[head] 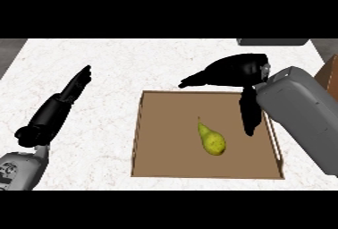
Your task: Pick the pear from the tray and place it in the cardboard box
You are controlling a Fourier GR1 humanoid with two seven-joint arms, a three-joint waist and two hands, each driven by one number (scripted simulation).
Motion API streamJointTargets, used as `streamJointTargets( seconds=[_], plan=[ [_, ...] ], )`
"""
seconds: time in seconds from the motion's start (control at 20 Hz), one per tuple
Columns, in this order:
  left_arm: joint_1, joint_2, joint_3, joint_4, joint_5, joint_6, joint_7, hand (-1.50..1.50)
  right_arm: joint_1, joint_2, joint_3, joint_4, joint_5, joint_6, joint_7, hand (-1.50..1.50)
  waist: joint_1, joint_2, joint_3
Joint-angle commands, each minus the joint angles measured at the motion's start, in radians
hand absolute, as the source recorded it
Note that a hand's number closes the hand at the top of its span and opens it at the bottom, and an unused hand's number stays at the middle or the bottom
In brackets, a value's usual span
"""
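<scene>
counter (132,62): white marbled top | dark object (274,42): far edge

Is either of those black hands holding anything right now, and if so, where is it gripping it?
Nothing is held. The pear lies alone in the tray; the right hand hangs open above it, the left hand open over the counter.

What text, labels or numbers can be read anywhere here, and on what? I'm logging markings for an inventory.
None can be read.
Pear: yellow-green skin with brown speckles, no sticker.
Tray: plain brown, no print.
Left hand and right hand: plain black, no marking.
Box: only a brown corner shows at the right edge, no lettering visible.
</scene>
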Motion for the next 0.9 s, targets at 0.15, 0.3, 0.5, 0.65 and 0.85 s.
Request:
streamJointTargets(
  seconds=[0.15, 0.3, 0.5, 0.65, 0.85],
  plan=[
    [-0.001, -0.052, 0.003, 0.021, -0.049, -0.01, -0.014, 0.0, 0.125, 0.05, -0.035, -0.122, -0.004, 0.081, 0.153, -1.5, -0.005, 0.002, 0.0],
    [-0.065, -0.063, 0.027, 0.015, -0.054, -0.01, 0.055, 0.0, 0.105, 0.067, -0.029, -0.115, 0.066, 0.073, 0.154, -1.5, 0.001, 0.004, 0.001],
    [0.022, -0.08, 0.031, 0.024, -0.084, -0.026, -0.03, 0.0, 0.15, 0.047, -0.031, -0.131, 0.162, 0.041, 0.087, -1.5, 0.005, 0.005, 0.001],
    [0.007, -0.107, 0.014, -0.012, -0.107, -0.017, 0.021, 0.0, 0.224, 0.148, 0.008, -0.205, 0.178, 0.031, 0.203, -1.5, 0.001, 0.003, 0.001],
    [-0.02, -0.095, 0.071, 0.092, -0.097, -0.078, -0.056, 0.0, 0.217, 0.132, 0.019, -0.143, 0.278, 0.013, 0.106, -1.5, 0.003, 0.006, 0.0]
  ],
)
